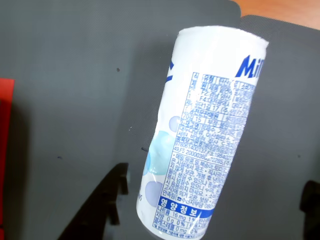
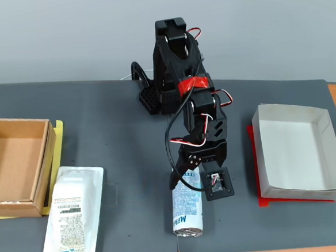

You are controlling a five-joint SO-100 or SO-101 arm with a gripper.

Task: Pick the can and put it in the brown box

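The can (image 2: 187, 210) lies on its side on the dark mat near the front edge, its silver end toward the camera in the fixed view. The wrist view shows the can (image 1: 200, 145) filling the middle, white with blue print. My gripper (image 2: 188, 182) hangs just over the can's far end. It is open: the dark fingers (image 1: 102, 200) stand on either side of the can, and mat shows between the left finger and the can. The brown box (image 2: 46, 160) sits at the far left of the table, with nothing in it.
A flat white wrapped packet (image 2: 73, 213) lies between the brown box and the can. A white shallow box (image 2: 322, 150) on a red sheet (image 2: 262, 200) stands at the right. The arm's base (image 2: 173, 74) is at the back centre.
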